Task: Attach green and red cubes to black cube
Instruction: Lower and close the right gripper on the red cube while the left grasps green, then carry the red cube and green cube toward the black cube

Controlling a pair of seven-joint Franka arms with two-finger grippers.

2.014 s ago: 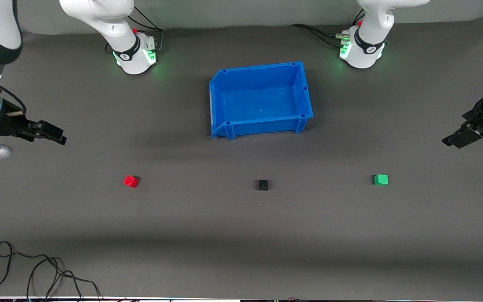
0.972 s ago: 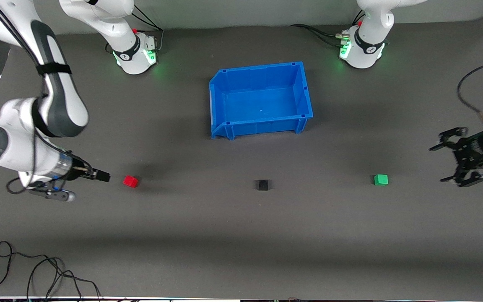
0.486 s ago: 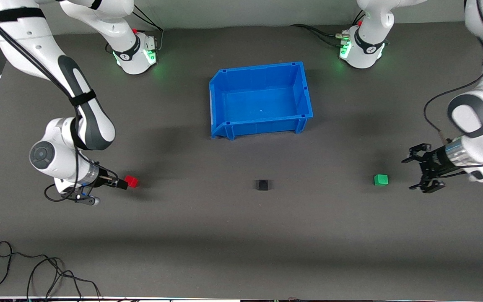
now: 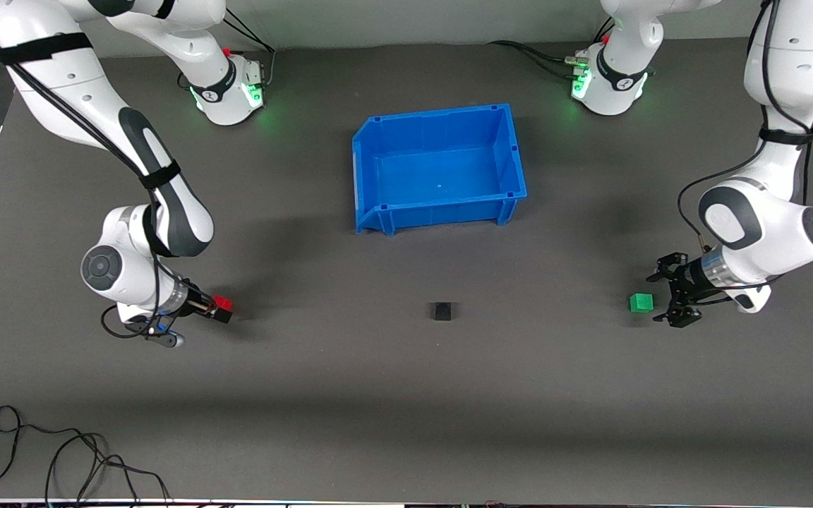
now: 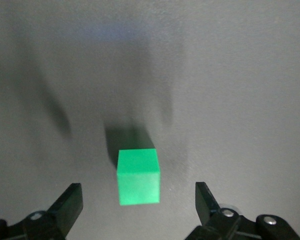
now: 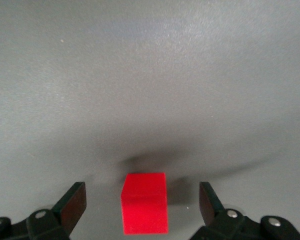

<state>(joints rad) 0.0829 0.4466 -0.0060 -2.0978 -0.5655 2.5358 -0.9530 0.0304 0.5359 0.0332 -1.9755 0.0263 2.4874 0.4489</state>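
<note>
the green cube (image 5: 138, 176) and red cube (image 6: 145, 202), light and rigid, are flanked by the spread left end effector (image 5: 138, 210) and right end effector (image 6: 142, 207); opposite flat faces should be gripped. the black cube (image 4: 441, 311) sits between them on the table (image 4: 406, 395).

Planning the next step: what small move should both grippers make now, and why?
Probably ease both forward, then close. The left gripper is open with the green cube just ahead of its fingers; the right gripper likewise frames the red cube. Neither is gripped yet.
</note>
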